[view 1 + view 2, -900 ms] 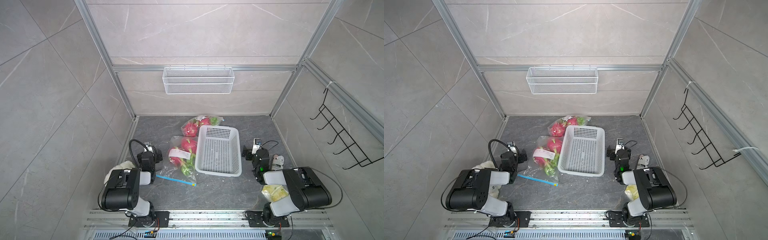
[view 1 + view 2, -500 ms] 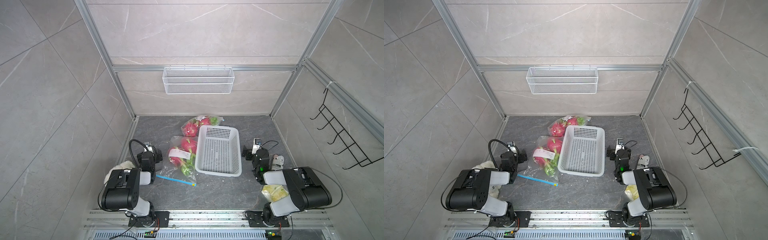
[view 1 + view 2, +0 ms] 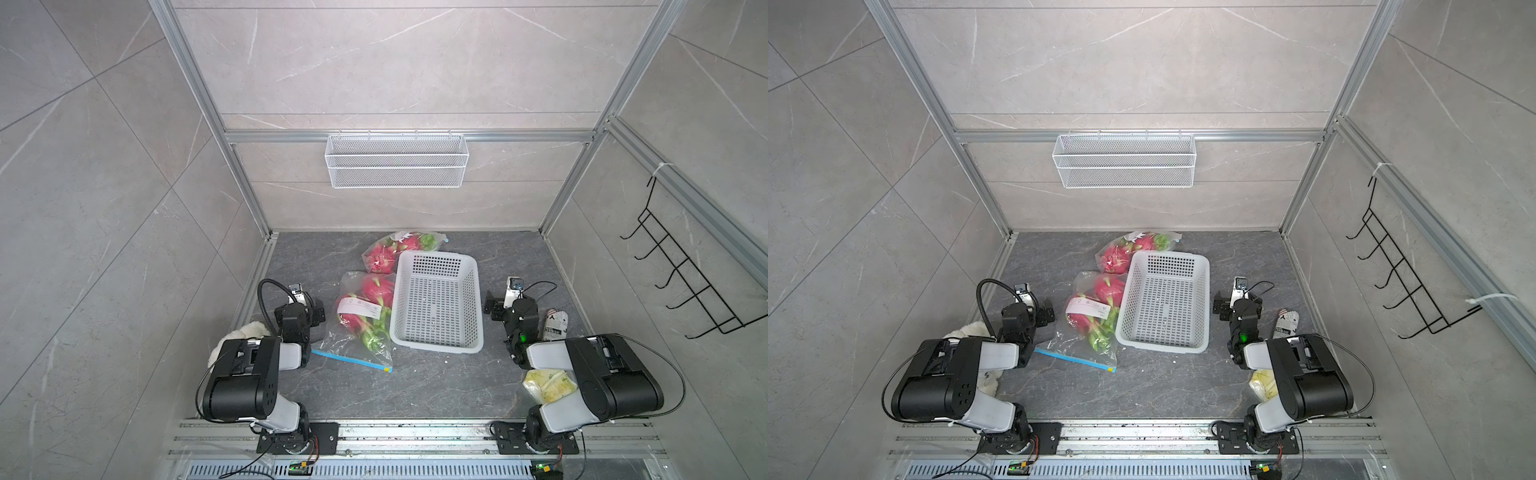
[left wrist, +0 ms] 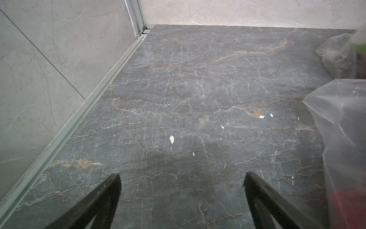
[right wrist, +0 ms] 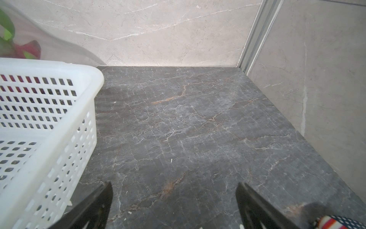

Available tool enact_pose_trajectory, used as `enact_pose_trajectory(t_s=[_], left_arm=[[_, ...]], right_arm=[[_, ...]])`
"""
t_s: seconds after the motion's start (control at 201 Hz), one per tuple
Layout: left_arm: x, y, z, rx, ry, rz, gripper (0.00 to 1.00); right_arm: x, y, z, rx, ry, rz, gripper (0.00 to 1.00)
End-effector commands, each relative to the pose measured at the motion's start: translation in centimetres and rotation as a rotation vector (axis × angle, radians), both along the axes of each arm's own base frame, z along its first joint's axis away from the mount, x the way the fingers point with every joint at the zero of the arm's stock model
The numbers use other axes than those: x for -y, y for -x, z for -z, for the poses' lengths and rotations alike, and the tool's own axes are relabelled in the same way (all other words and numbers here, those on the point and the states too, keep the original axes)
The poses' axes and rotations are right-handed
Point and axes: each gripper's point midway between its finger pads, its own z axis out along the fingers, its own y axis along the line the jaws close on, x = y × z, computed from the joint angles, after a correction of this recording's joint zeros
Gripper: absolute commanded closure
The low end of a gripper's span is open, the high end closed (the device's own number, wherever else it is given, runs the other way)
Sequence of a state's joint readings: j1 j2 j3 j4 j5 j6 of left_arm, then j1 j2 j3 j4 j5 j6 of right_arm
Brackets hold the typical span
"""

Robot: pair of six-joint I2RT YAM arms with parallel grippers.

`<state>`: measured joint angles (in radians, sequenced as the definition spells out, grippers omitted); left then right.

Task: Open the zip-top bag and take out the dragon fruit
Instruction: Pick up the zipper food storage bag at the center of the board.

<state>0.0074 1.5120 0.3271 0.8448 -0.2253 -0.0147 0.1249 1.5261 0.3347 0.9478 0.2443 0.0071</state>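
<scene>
Just beside the left pincer (image 4: 182,176), on its side toward the white basket (image 3: 473,299), lies the nearer zip-top bag (image 3: 361,328). It rests flat on the dark surface (image 3: 436,386) with two dragon fruit (image 3: 376,291) inside. Its blue zip strip (image 3: 351,360) sits at the end toward the arm bases, behind the pincer's tips. Farther out from both pincers, against the basket's far corner, a second bag (image 3: 434,241) holds two more fruit. The right pincer (image 5: 174,184) hangs across the basket from the bags, close to its wall. Both pincers are spread wide, hold nothing, and point at bare surface.

No part of the task looks done. The zip strip seems flat and shut, though it is too small to be sure.

The main risk is the thin, slick film. A pull on the zip by one pincer alone would probably drag the whole bag instead of parting it, so the other pincer must pin the opposite lip. Reaching there, the right pincer has to pass over or around the basket and could shove it into the bags. A pinch made too deep could also catch a green scale tip and tear the film.
</scene>
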Motion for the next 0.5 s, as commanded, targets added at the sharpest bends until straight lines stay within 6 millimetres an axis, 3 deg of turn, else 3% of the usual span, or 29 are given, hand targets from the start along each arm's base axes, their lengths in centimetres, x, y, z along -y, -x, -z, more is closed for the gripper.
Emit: enact_pose_trajectory(t_s=[0.0, 0.134, 0.279, 0.498], left_arm=[[-0.1, -1.0, -1.8, 0.062, 0.015, -0.006, 0.00], [-0.4, -0.9, -2.2, 0.072, -0.006, -0.033, 0.00], [-0.2, -1.3, -4.4, -0.014, -0.043, -0.053, 0.00], [1.9, -3.4, -9.7, 0.014, -0.072, -0.022, 0.01]], right_arm=[[0.0, 0.0, -0.2, 0.019, -0.012, 0.012, 0.00], [0.6, 0.3, -0.5, 0.026, -0.014, 0.046, 0.00], [0.3, 0.6, -1.0, 0.052, -0.009, 0.028, 0.00], [-0.4, 0.9, -1.6, 0.072, 0.013, 0.005, 0.00]])
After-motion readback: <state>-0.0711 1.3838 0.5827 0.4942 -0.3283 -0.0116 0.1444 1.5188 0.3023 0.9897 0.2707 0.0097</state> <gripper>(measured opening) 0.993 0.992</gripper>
